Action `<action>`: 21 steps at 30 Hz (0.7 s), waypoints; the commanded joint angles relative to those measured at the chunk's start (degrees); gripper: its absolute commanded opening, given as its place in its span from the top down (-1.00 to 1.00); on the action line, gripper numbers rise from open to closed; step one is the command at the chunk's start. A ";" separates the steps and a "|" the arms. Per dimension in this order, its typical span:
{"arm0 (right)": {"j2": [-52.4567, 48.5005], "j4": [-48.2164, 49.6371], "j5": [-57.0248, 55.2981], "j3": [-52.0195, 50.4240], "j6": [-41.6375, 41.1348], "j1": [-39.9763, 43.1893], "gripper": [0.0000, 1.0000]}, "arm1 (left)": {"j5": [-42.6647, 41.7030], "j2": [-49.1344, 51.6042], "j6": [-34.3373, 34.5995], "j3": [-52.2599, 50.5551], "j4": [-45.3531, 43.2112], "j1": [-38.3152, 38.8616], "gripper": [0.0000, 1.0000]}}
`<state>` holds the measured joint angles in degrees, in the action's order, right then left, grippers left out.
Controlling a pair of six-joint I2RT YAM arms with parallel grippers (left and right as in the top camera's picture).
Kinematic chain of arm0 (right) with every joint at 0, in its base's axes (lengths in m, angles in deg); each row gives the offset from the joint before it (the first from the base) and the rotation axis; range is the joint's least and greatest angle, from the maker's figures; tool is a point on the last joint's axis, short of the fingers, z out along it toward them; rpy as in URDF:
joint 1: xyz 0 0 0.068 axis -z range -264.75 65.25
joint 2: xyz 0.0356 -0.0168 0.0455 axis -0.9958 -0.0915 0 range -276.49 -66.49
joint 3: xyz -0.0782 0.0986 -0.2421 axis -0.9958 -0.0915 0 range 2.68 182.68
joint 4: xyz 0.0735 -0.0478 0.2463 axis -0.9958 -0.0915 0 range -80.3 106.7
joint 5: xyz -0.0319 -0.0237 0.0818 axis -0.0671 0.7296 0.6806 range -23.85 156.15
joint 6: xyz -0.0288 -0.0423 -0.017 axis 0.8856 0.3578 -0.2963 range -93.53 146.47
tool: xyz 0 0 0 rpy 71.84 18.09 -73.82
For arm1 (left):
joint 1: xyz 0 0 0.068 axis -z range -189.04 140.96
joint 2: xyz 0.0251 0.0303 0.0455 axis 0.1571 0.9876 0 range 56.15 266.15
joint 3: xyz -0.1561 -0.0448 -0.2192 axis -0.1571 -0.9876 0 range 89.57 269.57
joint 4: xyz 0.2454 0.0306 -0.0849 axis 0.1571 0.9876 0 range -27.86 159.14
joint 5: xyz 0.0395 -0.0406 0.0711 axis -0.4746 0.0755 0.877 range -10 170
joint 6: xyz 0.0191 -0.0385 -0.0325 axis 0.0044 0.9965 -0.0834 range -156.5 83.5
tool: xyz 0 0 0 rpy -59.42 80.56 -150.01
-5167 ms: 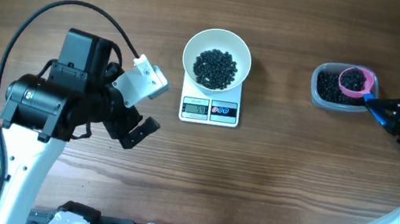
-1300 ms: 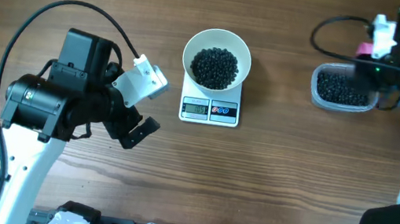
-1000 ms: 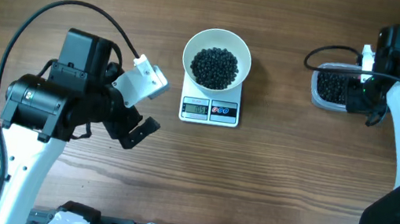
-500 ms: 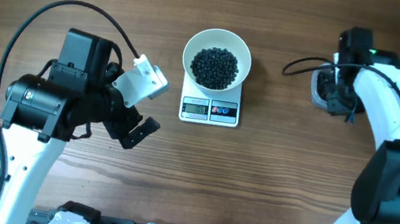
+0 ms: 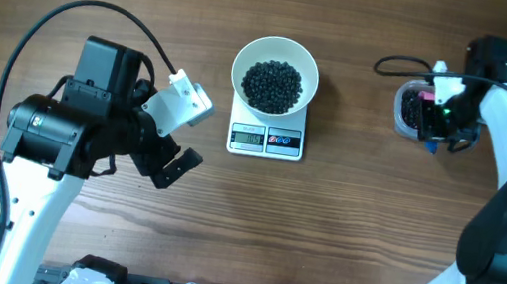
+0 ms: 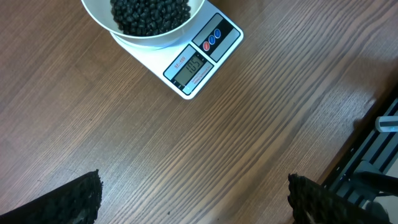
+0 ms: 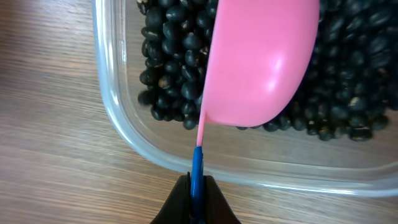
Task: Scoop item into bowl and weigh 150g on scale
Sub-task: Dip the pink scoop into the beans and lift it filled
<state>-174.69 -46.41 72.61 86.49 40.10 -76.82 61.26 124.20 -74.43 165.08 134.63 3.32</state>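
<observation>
Beans (image 5: 273,85): we see small, glossy black ovals heaped in the bowl; more lie in the clear tub (image 7: 118,118).
Bowl (image 5: 242,65): round, plain white, sitting on the scale.
Scale (image 5: 266,140): flat and white, on the worktop (image 5: 340,236).
Right claw (image 7: 197,186): clenched on the blue handle end of the pink scoop (image 7: 261,62), which lies over the tub's beans.
Left claw (image 5: 172,166): released, fingers wide, left of the scale.
</observation>
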 commanded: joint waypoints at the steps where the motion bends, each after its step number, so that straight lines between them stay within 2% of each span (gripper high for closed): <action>1: -1.44 -0.59 11.52 0.83 1.57 3.96 0.91 | -0.07 0.00 -1.07 0.68 0.00 -0.37 -1.00; 6: -2.14 -0.57 19.78 0.83 2.32 9.51 0.91 | -0.07 0.00 -1.05 0.68 0.00 -0.37 -1.00; 14: -6.67 -0.44 29.79 0.83 2.89 11.15 0.91 | -0.07 0.00 -1.07 0.68 0.00 -0.37 -1.00; 21: -6.67 -3.21 35.47 0.83 2.91 19.91 0.91 | -0.07 0.00 -1.05 0.68 0.00 -0.37 -1.00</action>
<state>-180.33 -48.86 102.77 86.99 41.59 -59.86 61.26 124.20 -74.80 165.10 134.65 3.32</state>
